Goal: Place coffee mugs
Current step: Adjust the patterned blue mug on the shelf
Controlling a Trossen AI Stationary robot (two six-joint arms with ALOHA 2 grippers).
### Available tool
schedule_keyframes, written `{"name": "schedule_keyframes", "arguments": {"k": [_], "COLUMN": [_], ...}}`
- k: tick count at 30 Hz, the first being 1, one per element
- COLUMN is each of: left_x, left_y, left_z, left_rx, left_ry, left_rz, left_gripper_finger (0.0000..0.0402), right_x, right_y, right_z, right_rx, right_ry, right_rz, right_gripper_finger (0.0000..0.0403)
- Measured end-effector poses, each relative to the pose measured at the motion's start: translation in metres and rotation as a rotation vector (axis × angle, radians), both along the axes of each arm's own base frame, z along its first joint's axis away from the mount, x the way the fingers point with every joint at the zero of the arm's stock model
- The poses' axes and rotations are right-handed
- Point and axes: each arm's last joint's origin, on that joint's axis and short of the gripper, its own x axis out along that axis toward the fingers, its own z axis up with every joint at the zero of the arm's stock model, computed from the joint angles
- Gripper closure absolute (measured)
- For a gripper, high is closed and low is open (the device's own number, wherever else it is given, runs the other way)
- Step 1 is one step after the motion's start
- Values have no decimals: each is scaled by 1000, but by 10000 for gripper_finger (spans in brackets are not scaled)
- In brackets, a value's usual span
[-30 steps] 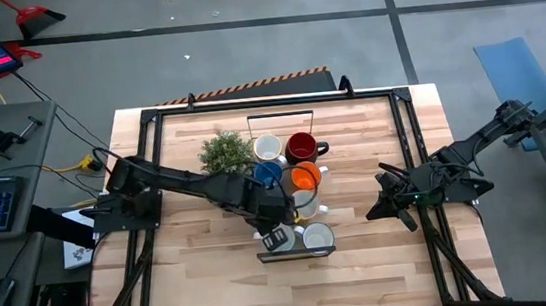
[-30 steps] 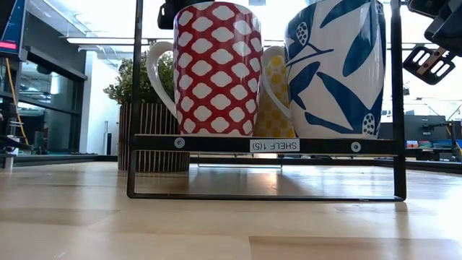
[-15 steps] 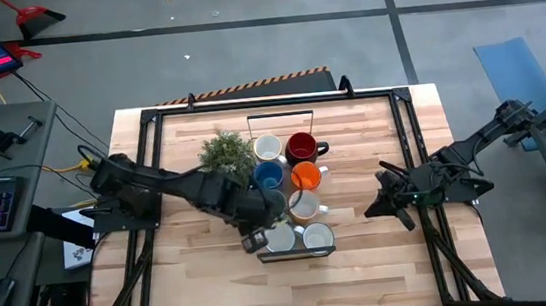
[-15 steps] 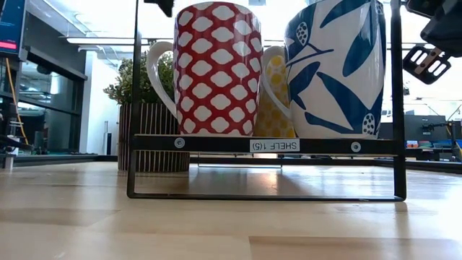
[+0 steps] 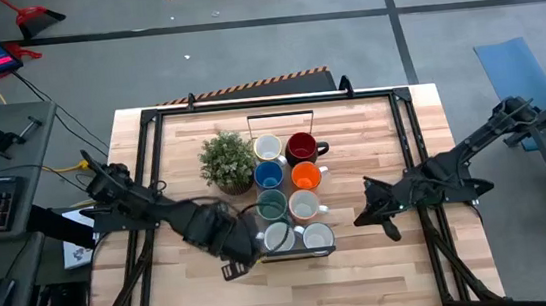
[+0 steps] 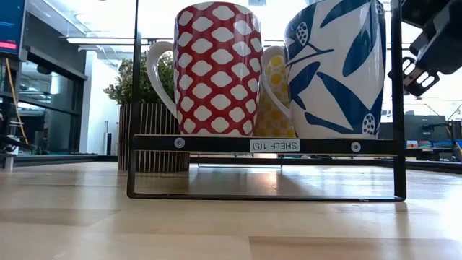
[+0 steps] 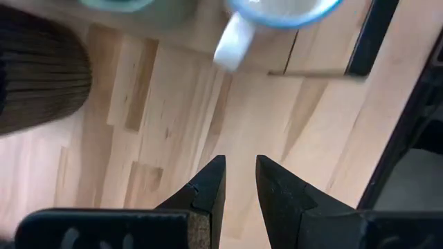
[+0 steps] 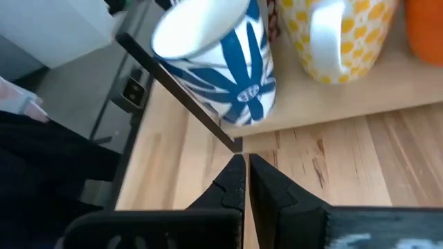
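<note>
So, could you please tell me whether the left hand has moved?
Yes: the left hand has pulled back from the mug rack, toward the table's left front.

In the low view the red-patterned mug (image 6: 216, 68) hides most of the yellow mug (image 6: 276, 101) behind it, and the blue-leaf mug (image 6: 336, 68) is cut by the top edge. The left wrist view shows the blurred rim and handle of a mug (image 7: 277, 10) at its edge.
</note>
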Motion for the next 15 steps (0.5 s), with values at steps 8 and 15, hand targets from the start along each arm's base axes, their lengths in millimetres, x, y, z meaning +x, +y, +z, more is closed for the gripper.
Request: {"name": "schedule_keyframes", "arguments": {"k": [8,15], "left_x": [-27,-42], "left_y": [-35,-49], "left_z": [0,-28], "left_rx": [128,178], "left_ry": [-59,-34], "left_rz": [14,57], "left_gripper_finger": [330,330], "right_x": [16,25], "right_y": [8,12], "right_z": [-2,15], "right_rx": [-34,-174], "right_ry": [64,183], "right_rz": [-20,-11], "right_gripper_finger": [402,402]}}
